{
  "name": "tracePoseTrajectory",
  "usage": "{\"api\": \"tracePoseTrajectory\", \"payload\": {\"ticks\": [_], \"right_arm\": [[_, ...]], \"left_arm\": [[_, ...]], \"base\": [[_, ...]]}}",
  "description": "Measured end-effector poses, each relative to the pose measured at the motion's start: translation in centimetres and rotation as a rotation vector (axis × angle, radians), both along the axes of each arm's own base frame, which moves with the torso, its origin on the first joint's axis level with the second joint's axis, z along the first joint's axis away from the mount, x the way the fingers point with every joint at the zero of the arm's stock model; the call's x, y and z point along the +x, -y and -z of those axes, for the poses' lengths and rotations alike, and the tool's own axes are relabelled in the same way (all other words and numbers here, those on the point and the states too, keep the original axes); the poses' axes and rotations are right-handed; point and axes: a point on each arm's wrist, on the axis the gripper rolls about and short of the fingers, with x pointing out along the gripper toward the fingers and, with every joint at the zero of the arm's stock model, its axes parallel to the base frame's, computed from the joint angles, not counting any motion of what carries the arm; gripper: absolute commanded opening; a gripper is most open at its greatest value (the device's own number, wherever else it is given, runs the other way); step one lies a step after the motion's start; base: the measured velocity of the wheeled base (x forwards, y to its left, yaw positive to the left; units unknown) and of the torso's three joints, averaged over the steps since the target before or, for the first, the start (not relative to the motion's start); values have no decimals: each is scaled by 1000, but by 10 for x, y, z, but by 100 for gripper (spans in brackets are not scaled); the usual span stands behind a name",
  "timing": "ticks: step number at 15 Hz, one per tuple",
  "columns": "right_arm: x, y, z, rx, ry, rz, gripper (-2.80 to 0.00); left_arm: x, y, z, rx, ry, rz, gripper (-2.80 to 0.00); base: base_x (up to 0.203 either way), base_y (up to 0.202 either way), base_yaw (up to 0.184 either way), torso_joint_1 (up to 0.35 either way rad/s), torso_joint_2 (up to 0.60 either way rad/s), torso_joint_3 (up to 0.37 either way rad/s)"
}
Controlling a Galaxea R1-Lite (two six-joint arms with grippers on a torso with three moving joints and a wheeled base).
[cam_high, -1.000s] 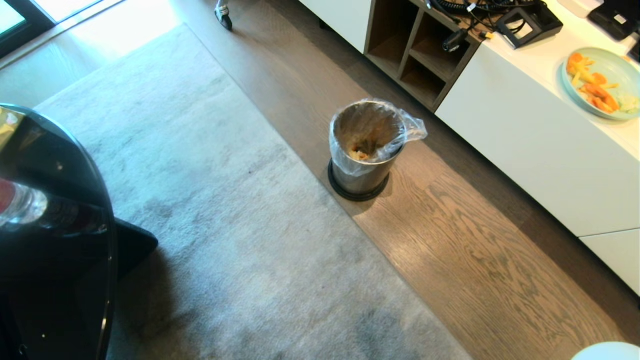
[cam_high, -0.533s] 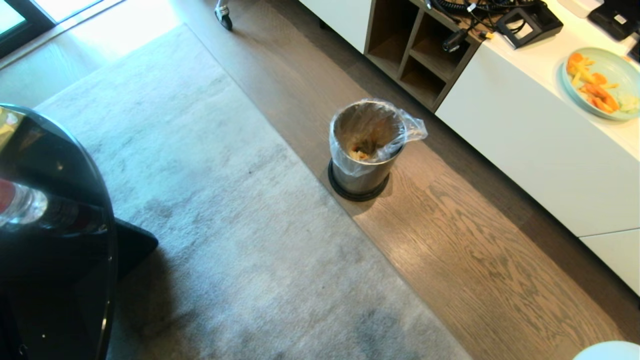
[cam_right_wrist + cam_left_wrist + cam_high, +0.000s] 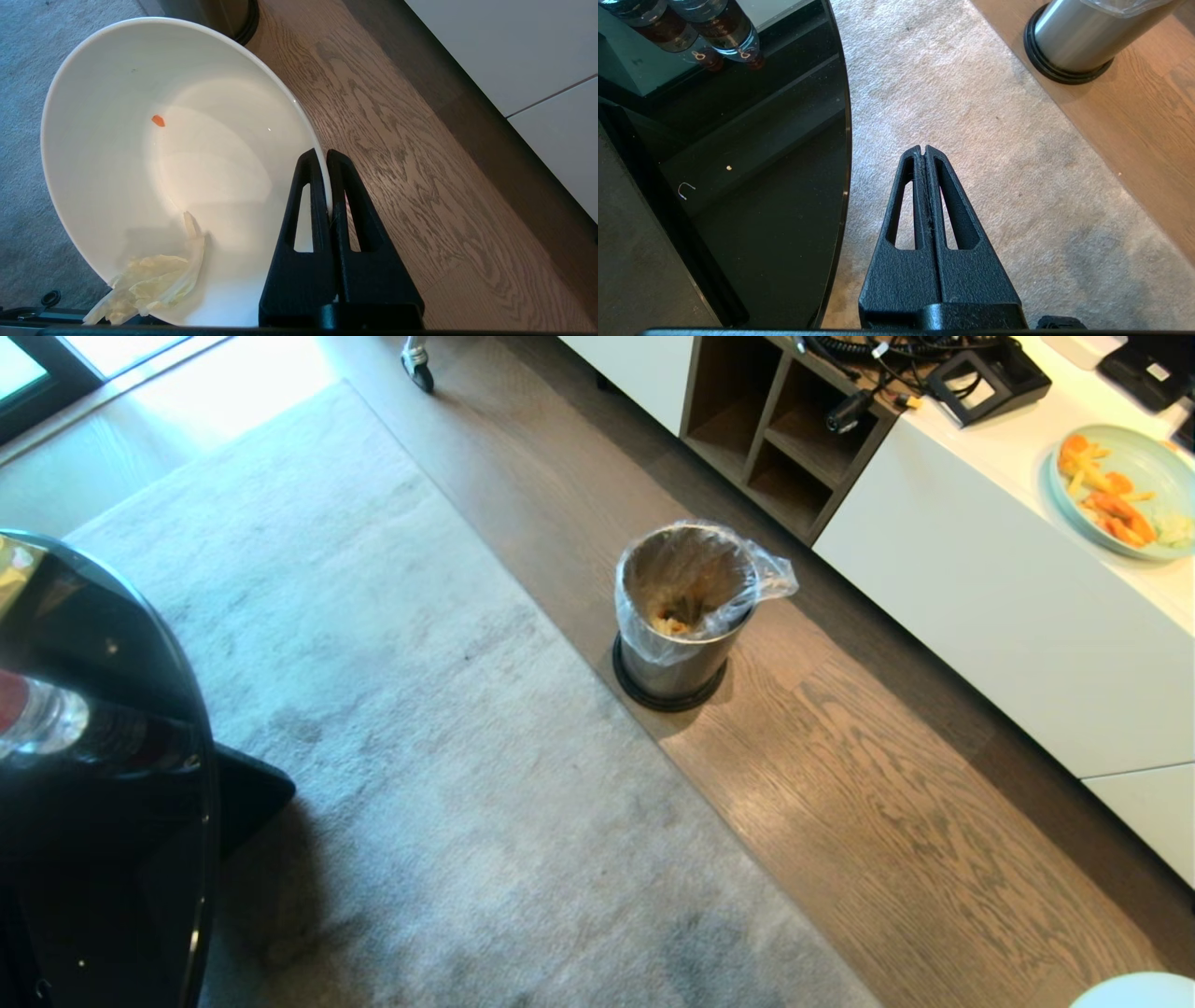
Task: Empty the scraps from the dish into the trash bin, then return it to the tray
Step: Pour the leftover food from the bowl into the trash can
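right gripper [image 3: 328,156] clamped on dish [image 3: 140,154] rim, held low, well short of trash bin [image 3: 684,607]; left gripper [image 3: 924,150] closed, empty. Risk: pale scraps [image 3: 149,284] at tilted rim slide onto rug

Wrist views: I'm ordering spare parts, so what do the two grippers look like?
Both match. The left gripper and right gripper each have two matte black, rough-textured plastic fingers, tapering to narrow tips from a wide base, each finger with one long slot cut through. No cables or markings show.
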Motion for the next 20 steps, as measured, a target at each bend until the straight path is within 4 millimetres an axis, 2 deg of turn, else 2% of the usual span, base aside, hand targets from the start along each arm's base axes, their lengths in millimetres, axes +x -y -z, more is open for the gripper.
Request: {"api": "tracePoseTrajectory", "payload": {"ticks": [20], "right_arm": [[0, 0, 0, -5, -2, 0, -280]], "left_arm": [[0, 0, 0, 0, 0, 0, -280]], "base": [[0, 0, 0, 0, 0, 0]]}}
